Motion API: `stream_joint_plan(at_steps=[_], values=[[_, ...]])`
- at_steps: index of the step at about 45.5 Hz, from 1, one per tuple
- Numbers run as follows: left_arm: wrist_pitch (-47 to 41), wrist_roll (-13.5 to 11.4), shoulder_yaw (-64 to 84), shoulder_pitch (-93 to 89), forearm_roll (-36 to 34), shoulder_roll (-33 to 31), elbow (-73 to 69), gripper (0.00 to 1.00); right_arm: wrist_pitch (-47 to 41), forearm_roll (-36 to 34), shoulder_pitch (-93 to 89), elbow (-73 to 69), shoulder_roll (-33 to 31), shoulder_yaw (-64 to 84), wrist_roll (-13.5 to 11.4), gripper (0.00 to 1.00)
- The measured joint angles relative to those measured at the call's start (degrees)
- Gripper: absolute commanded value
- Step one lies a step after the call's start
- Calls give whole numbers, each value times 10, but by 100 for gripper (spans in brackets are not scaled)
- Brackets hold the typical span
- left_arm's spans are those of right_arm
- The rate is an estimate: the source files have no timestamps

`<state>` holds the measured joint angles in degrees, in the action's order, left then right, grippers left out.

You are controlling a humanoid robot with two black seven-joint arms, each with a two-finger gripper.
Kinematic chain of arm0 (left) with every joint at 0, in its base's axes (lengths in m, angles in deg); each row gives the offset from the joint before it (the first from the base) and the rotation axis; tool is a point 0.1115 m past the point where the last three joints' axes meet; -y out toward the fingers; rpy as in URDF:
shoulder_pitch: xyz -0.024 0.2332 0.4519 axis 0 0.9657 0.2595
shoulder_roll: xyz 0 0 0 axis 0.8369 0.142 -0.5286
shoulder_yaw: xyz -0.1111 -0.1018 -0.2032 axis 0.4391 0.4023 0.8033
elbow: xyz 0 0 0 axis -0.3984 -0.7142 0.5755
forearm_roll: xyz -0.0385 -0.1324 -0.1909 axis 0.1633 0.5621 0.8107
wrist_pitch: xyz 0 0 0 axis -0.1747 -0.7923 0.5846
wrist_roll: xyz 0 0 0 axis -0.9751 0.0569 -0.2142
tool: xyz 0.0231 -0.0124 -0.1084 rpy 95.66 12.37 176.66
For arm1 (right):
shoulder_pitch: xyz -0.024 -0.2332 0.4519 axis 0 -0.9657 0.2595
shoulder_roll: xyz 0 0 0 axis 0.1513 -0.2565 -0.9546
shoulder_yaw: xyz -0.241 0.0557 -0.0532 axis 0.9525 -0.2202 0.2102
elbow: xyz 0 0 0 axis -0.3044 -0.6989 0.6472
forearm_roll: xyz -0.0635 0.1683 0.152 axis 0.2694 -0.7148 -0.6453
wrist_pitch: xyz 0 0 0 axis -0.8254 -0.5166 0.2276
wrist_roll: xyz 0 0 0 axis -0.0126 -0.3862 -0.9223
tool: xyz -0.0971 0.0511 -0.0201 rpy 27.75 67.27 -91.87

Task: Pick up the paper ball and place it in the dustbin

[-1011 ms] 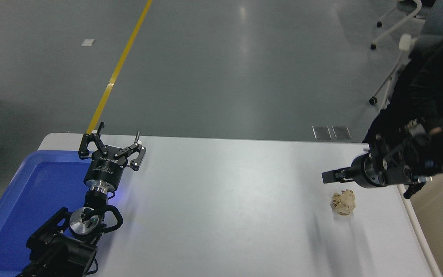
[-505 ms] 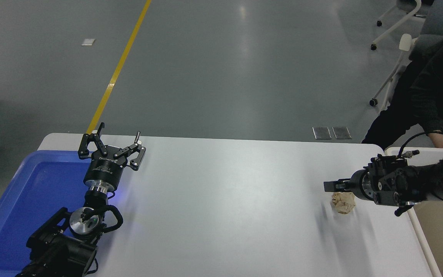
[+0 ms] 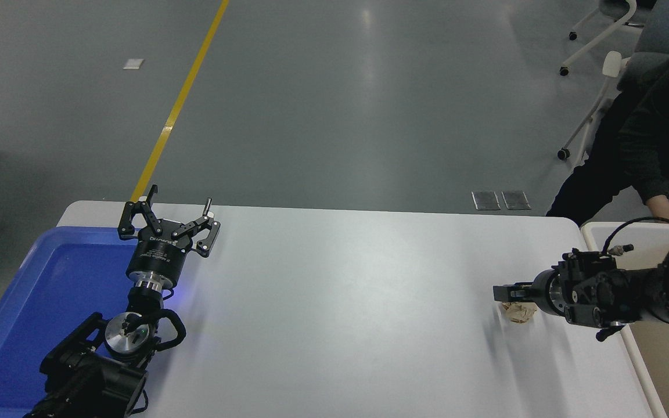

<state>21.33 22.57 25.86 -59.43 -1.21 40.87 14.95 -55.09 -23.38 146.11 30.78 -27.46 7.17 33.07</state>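
Observation:
The paper ball (image 3: 518,312), a small crumpled tan wad, lies on the white table (image 3: 346,302) near its right edge. My right gripper (image 3: 507,292) comes in from the right, lies level and points left. Its tip sits just above the ball, over its top edge, and hides part of it. I see the gripper edge-on, so its state does not show. The dustbin (image 3: 636,348), a cream tub with a white rim, stands at the right edge behind my right arm. My left gripper (image 3: 169,223) is open and parked at the lower left.
A flat blue tray (image 3: 50,302) lies at the table's left end under my left arm. A person in dark clothes sits at the far right, with a hand (image 3: 664,208) just beyond the dustbin's far rim. Wheeled chairs (image 3: 596,40) stand behind.
My right gripper has come down and slightly right, from above the ball onto its top. The person's dark sleeve has drawn back from over my right arm. The left arm has not moved.

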Motion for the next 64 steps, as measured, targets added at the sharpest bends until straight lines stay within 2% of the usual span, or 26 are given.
stream_joint_plan(at_steps=[5,8,10,11,13,14,16,17,18,41,55,64], values=[[0,0,0,0,0,0,0,99,0,0,-5,2,0,-3,0,96],[0,0,0,0,0,0,0,99,0,-1,-8,3,1,-7,0,91],[0,0,0,0,0,0,0,99,0,-1,-9,4,1,-11,0,75],[0,0,0,0,0,0,0,99,0,-1,-10,4,1,-12,0,63],[0,0,0,0,0,0,0,99,1,-1,-11,5,1,-15,0,33],[0,0,0,0,0,0,0,99,1,-1,-12,5,1,-16,0,23],[0,0,0,0,0,0,0,99,1,0,-12,5,1,-18,0,19],[0,0,0,0,0,0,0,99,1,0,-13,5,1,-18,0,12],[0,0,0,0,0,0,0,99,1,0,-13,5,1,-18,0,0],[0,0,0,0,0,0,0,99,-5,9,11,-23,-29,-20,2,0],[0,0,0,0,0,0,0,99,-19,56,146,-184,-122,-20,4,0],[0,0,0,0,0,0,0,99,-73,96,308,-311,-196,13,0,0]])
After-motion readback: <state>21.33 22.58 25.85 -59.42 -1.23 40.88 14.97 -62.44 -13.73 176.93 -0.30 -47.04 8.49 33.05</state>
